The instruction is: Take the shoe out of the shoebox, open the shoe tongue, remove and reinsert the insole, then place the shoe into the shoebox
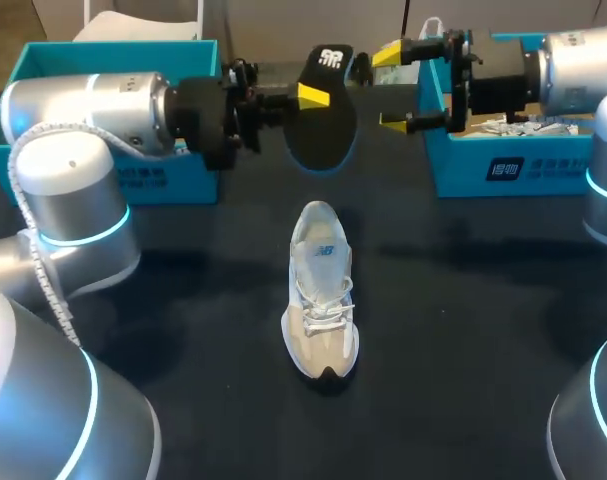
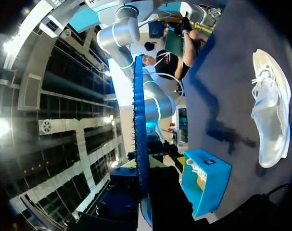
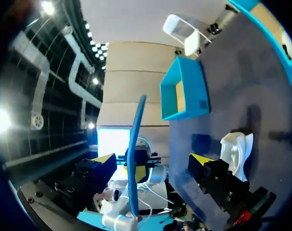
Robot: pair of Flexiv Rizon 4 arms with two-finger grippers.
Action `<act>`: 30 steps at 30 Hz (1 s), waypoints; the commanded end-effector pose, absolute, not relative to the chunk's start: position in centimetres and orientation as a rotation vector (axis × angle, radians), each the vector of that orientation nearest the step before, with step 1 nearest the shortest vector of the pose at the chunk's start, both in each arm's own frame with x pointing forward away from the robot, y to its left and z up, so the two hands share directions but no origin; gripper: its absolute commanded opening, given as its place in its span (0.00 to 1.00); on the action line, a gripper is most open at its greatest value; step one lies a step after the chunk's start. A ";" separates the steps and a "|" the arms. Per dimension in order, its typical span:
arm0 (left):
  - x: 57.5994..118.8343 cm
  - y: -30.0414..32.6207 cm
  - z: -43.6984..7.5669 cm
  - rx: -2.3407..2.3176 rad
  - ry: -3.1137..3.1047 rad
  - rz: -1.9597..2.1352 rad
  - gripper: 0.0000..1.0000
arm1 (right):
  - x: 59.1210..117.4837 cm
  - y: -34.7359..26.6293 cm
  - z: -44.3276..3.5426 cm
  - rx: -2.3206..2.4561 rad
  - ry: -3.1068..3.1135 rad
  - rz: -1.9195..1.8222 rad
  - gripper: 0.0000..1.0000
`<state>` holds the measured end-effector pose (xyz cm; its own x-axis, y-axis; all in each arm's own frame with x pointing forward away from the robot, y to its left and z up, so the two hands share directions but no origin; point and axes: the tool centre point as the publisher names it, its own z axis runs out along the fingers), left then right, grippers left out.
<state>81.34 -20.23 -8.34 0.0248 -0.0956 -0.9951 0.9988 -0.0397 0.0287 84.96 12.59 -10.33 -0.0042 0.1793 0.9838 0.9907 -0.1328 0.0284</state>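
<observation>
A white and beige lace-up running shoe (image 1: 321, 290) rests on its sole in the middle of the dark desk (image 1: 463, 330). It is outside both boxes, with its toe toward the robot and its heel toward the far edge.

A flat black insole with a blue rim (image 1: 323, 120) is held in the air above the far part of the desk, beyond the shoe's heel. The left claw (image 1: 308, 98) comes in from the left and is clenched on the insole at one side edge. In the left wrist view the insole (image 2: 138, 125) stands edge-on and runs down between that claw's fingers.

The right claw (image 1: 393, 88) comes in from the right and is released, with its yellow tips spread wide just beside the insole's other edge. In the right wrist view the insole (image 3: 134, 159) stands edge-on in the gap between the spread fingers, closer to one of them.

The left turquoise box (image 1: 173, 185), made of cardboard, sits at the far left behind the left arm. The right turquoise box (image 1: 453, 170) sits at the far right and has something pale inside.
</observation>
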 end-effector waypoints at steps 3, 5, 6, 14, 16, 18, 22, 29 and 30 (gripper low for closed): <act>79.9 -18.5 -7.5 1.160 1.114 -1.237 0.00 | 84.4 10.6 -10.9 -1.378 -1.319 -1.290 1.00; 79.8 -18.2 -7.2 1.161 1.113 -1.235 0.00 | 84.2 10.1 -11.1 -1.356 -1.334 -1.280 1.00; 79.7 -18.0 -7.1 1.161 1.113 -1.233 0.00 | 84.1 9.8 -11.3 -1.351 -1.330 -1.277 1.00; 79.3 -17.3 -7.4 1.190 1.118 -1.233 0.00 | 83.6 7.4 -12.5 -1.312 -1.323 -1.277 1.00; 79.4 -17.2 -7.6 1.192 1.125 -1.233 0.00 | 83.6 7.0 -12.7 -1.316 -1.334 -1.280 1.00; 79.5 -17.2 -7.6 1.195 1.126 -1.230 0.00 | 83.5 6.8 -12.7 -1.308 -1.340 -1.282 1.00; 79.8 -17.2 -7.8 1.239 1.144 -1.196 0.00 | 83.5 6.6 -12.8 -1.295 -1.341 -1.270 1.00; 79.8 -17.2 -7.8 1.239 1.144 -1.196 0.00 | 83.5 6.6 -12.8 -1.295 -1.341 -1.270 1.00; 79.8 -17.2 -7.8 1.239 1.144 -1.196 0.00 | 83.5 6.6 -12.8 -1.295 -1.341 -1.270 1.00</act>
<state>79.65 -17.05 -7.76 0.0529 -0.0198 -0.9984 0.9984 -0.0210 0.0533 83.48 6.59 -12.73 -0.0945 0.1199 0.9883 0.9932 -0.0560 0.1018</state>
